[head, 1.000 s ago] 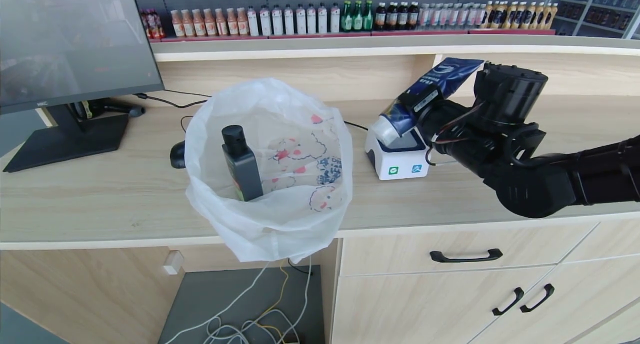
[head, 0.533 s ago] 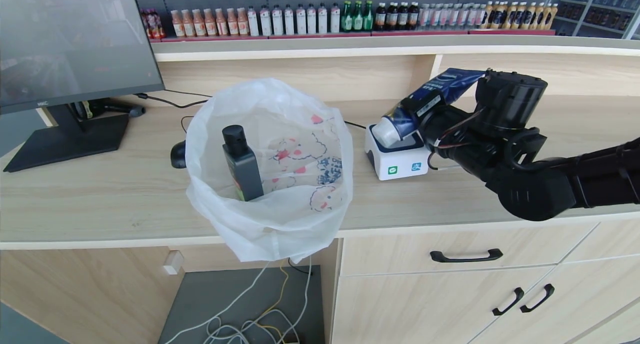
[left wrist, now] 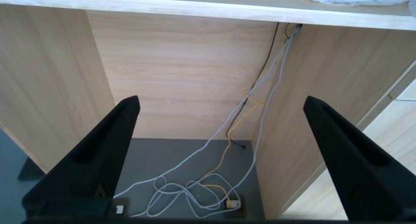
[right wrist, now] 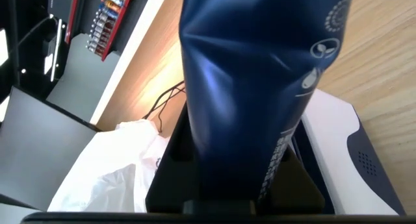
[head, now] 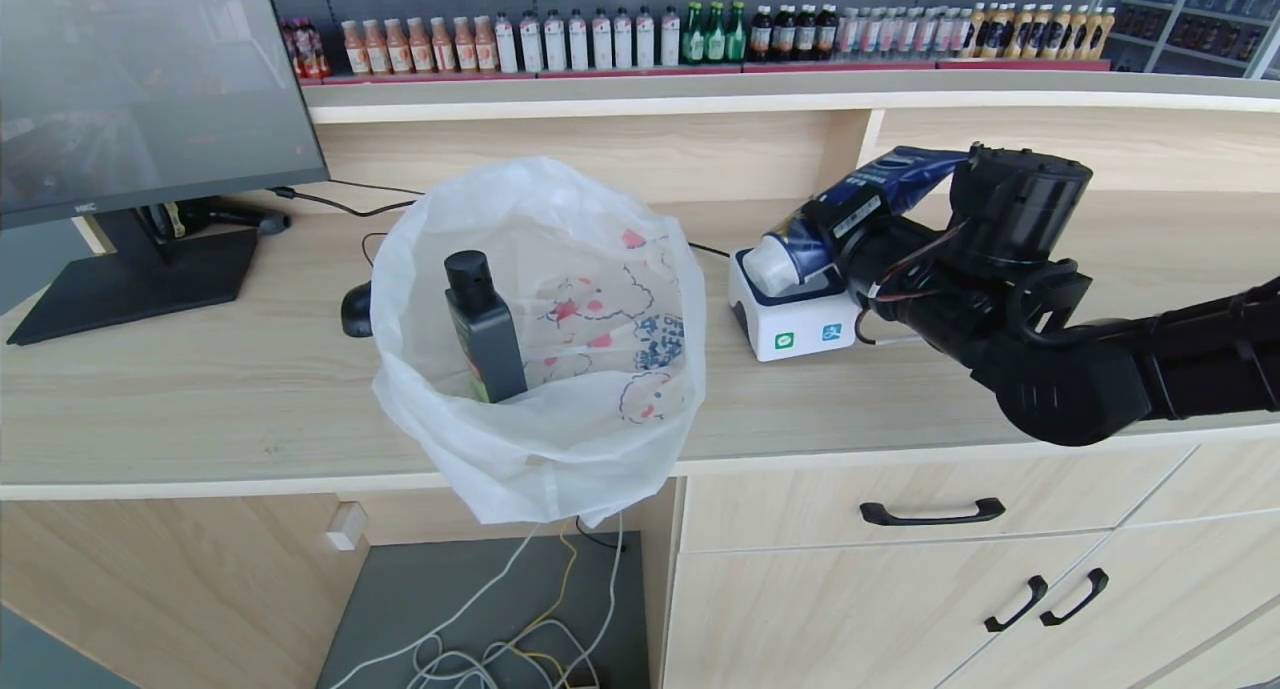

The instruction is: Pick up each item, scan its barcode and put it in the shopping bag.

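Our right pincer (head: 848,219) is gripping the blue tube (head: 893,174) around its middle, jaws closed on it. The tube is hanging tilted just above the white scanner (head: 795,324), and its white cap is pointing to about 8 o'clock, over the scanner's dark window. In the right wrist view the blue tube (right wrist: 260,74) is covering most of the scanner (right wrist: 351,146) below it.

The shopping bag (head: 560,429) is standing open on the front edge of the desk (head: 200,409), at 9 o'clock from the scanner and just beside it. A black bottle (head: 485,329) is standing upright inside the bag. The monitor (head: 140,79) is sitting at 10 o'clock from the bag, and a dark mouse (head: 355,311) is lying against the bag's 9 o'clock side.

Our left pincer (left wrist: 221,100) is hanging below the desk with its jaws spread wide and nothing between them, facing the cables (left wrist: 214,185) on the floor
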